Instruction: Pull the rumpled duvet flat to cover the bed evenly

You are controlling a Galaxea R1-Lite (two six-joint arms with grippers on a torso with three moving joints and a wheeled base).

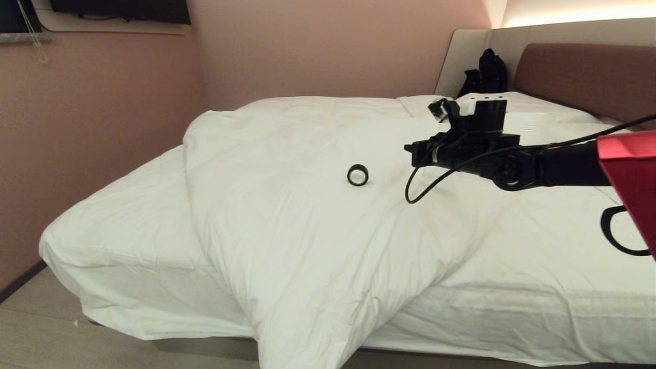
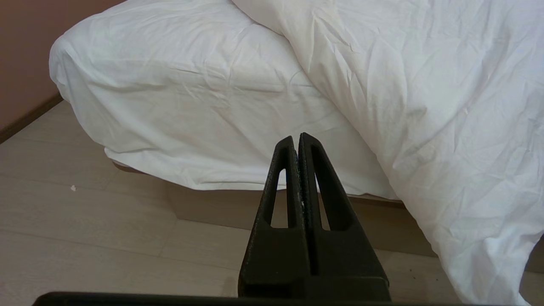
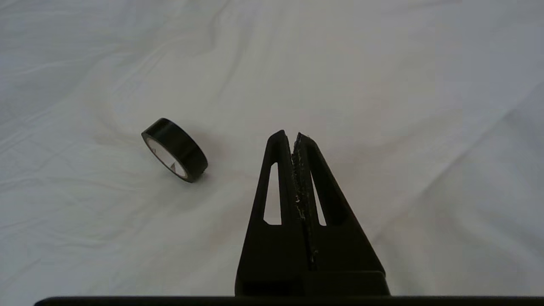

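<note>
The puffy white duvet [image 1: 287, 205] lies rumpled and slanted across the bed [image 1: 113, 230], with one corner hanging over the near edge toward the floor. To its left the mattress shows only its sheet. My right gripper [image 1: 408, 149] reaches in from the right and hovers over the duvet [image 3: 382, 85]; it is shut [image 3: 291, 135] with nothing in it. My left gripper [image 2: 296, 138] is low beside the bed, shut and empty, pointing at the mattress side [image 2: 170, 85] and the hanging duvet [image 2: 425, 85].
A black tape roll [image 1: 357, 175] rests on the duvet just left of my right gripper, also in the right wrist view [image 3: 175, 149]. A black bag [image 1: 487, 72] sits by the reddish-brown headboard [image 1: 584, 72]. A pink wall [image 1: 77, 128] borders the bed's left; beige floor [image 2: 85, 233] lies in front.
</note>
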